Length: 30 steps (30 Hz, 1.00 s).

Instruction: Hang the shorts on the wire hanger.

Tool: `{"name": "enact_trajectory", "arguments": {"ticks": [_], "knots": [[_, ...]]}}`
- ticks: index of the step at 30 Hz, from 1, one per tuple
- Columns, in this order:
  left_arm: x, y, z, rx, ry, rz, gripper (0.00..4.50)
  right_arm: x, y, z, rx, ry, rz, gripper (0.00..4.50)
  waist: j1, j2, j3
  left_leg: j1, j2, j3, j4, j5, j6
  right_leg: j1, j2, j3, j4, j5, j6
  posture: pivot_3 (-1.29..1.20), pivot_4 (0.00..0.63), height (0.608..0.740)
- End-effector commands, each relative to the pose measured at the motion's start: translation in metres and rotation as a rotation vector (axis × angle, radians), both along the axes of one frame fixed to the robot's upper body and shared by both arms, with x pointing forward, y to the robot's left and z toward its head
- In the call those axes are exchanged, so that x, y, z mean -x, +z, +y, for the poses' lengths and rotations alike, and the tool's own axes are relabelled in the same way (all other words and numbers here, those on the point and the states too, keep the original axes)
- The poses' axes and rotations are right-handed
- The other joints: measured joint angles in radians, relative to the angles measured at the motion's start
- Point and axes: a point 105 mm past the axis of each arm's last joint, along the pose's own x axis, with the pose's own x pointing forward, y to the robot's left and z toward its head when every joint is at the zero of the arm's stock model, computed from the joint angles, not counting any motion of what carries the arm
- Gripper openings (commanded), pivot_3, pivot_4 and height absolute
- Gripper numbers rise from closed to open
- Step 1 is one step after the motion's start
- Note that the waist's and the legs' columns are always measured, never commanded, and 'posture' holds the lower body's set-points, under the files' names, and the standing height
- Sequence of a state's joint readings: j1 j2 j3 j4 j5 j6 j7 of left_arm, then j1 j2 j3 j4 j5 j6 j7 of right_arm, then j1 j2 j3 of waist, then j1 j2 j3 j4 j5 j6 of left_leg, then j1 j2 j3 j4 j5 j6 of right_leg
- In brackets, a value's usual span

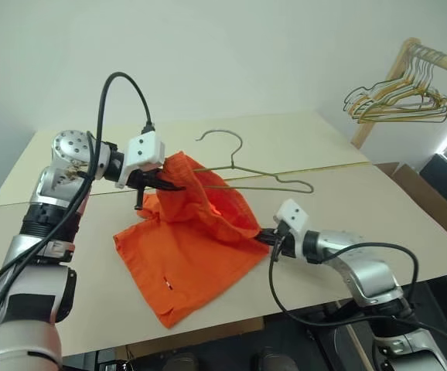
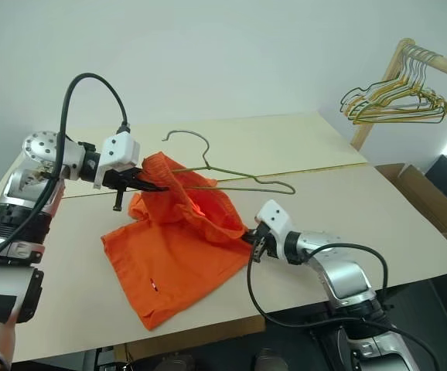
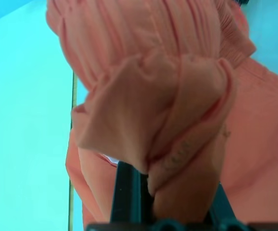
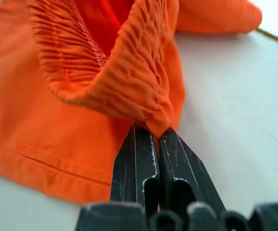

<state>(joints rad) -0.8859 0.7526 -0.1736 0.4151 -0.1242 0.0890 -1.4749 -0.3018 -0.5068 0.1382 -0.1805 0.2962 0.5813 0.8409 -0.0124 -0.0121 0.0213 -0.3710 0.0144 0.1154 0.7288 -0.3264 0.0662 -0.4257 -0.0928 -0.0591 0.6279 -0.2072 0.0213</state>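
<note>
The bright orange shorts (image 1: 185, 267) lie partly on the table, with their gathered waistband lifted and stretched between my two grippers. My left gripper (image 1: 169, 184) is shut on the waistband's raised left end, and fabric bunches between its fingers (image 3: 129, 187). My right gripper (image 1: 263, 236) is shut on the waistband's other end, low near the table, and pinches the fold at its tips (image 4: 151, 131). The wire hanger (image 1: 274, 180) hovers above the table. Its hook (image 1: 222, 137) points up, and its left end runs into the fabric by the left gripper. A small white tag (image 1: 167, 284) marks a leg.
The shorts rest on a beige table (image 1: 316, 135) with a seam across its middle. At the far right, a wooden rack (image 1: 397, 69) carries several bunched gold, green and grey hangers (image 1: 401, 104). A cardboard box (image 1: 428, 197) stands past the table's right edge.
</note>
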Motion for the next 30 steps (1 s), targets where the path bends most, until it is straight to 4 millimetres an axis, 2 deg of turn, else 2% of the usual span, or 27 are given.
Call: {"name": "enact_trajectory", "arguments": {"ticks": [1,4,7,14,20,27,30], "knots": [[0.007,0.009,0.011,0.025,-0.003,-0.032,0.0,0.008,0.031,-0.008,-0.128,0.034,0.011,0.08,-0.001,0.0,0.0,0.0,0.0,0.0,0.0,0.0,0.0,0.0,0.0,0.0,0.0,0.0,0.0,0.03,0.0,0.74],[0.019,0.006,0.022,0.04,-0.029,-0.013,0.0,0.013,0.033,-0.021,-0.177,0.031,0.124,0.08,-0.005,0.0,0.0,0.001,0.001,0.0,0.0,0.0,0.0,0.0,0.0,0.001,-0.001,0.0,0.0,0.03,0.0,0.74],[0.035,0.007,0.04,0.084,-0.044,0.03,0.0,0.009,0.025,-0.047,-0.203,-0.034,0.261,0.08,-0.004,0.0,0.0,0.002,0.002,0.0,0.0,0.0,0.0,0.0,-0.001,0.002,-0.002,0.0,0.0,0.03,0.0,0.74],[0.054,0.0,0.065,0.046,-0.032,0.083,0.0,0.001,0.033,-0.075,-0.251,-0.064,0.356,0.08,0.0,0.001,0.0,0.002,0.001,0.001,0.0,-0.001,0.001,0.0,-0.002,0.003,-0.002,0.0,0.0,0.04,0.0,0.74],[0.047,-0.014,0.085,-0.031,0.069,0.063,0.0,0.0,0.028,-0.089,-0.233,-0.085,0.38,0.08,0.015,0.001,0.0,0.002,0.0,0.001,0.0,-0.001,0.002,0.0,-0.003,0.003,-0.002,0.0,0.0,0.05,0.0,0.74],[0.031,-0.002,0.092,0.111,0.205,0.063,0.0,0.006,0.025,-0.094,-0.223,-0.088,0.391,0.08,0.023,0.001,0.0,0.002,0.0,0.002,0.0,-0.001,0.002,0.0,-0.002,0.003,-0.002,0.0,0.0,0.04,0.0,0.74],[0.039,-0.011,0.098,0.035,0.179,0.086,0.0,0.008,0.025,-0.095,-0.222,-0.091,0.392,0.08,0.022,0.001,0.0,0.002,0.0,0.002,0.0,-0.001,0.002,0.0,-0.002,0.003,-0.002,0.0,0.0,0.04,0.0,0.74]]}}
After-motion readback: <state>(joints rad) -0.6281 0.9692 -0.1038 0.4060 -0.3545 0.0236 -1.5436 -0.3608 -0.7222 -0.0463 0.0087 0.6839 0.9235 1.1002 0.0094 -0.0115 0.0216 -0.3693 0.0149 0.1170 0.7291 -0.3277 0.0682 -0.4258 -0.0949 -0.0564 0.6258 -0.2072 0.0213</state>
